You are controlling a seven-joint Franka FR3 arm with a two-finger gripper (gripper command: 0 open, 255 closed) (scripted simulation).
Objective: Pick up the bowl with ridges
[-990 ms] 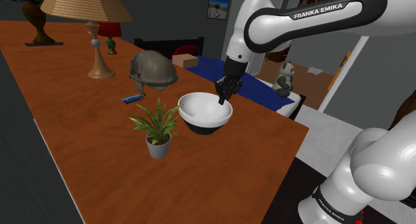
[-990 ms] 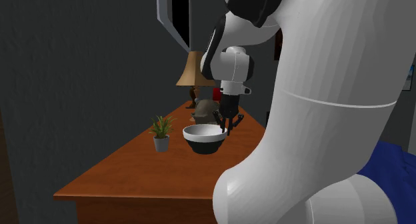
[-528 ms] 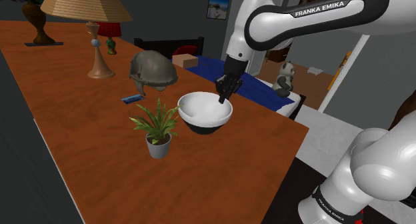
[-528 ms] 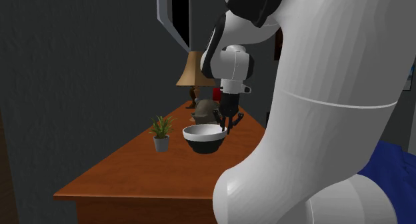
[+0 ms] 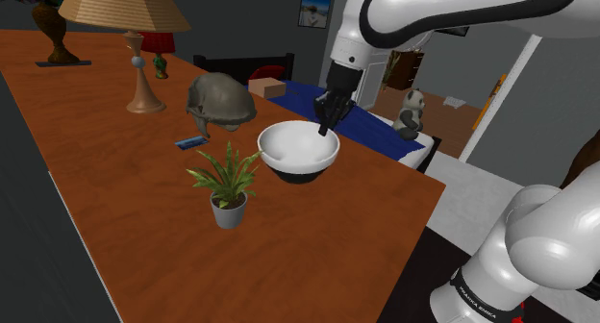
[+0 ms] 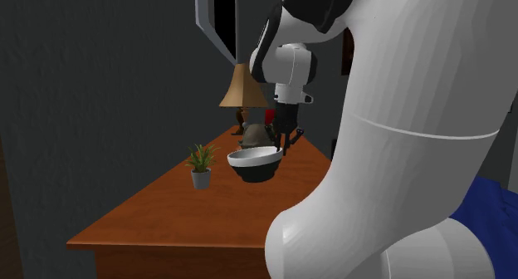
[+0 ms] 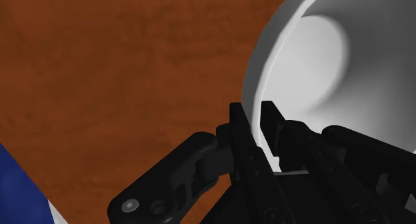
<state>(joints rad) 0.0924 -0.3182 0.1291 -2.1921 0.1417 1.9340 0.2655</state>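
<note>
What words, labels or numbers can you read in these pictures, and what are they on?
"FRANKA EMIK", the rest cut off at the top edge: on the white arm.
"FRANKA EMIKA", small but legible: on the dark band near the arm's base.
No writing shows on the bowl, the lamp or the wall picture.
</note>
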